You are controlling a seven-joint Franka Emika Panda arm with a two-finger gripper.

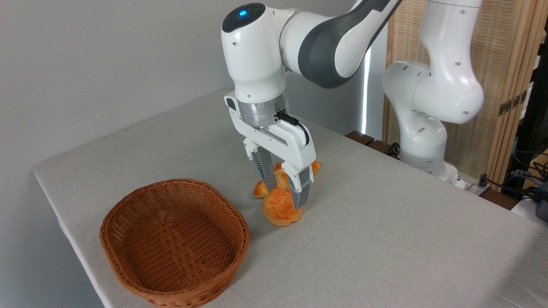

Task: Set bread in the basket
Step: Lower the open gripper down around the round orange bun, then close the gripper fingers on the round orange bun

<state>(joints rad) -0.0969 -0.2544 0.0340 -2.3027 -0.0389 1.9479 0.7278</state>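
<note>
claw (284,190) astride bread (280,210), bare tabletop (385,239) beside basket (171,244)

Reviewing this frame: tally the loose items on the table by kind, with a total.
Round knotted bun, between the fingers of the tool: 1
Longer braided loaf, partly hidden behind the tool: 1
Woven wicker basket, nothing inside: 1
Total: 3
</note>
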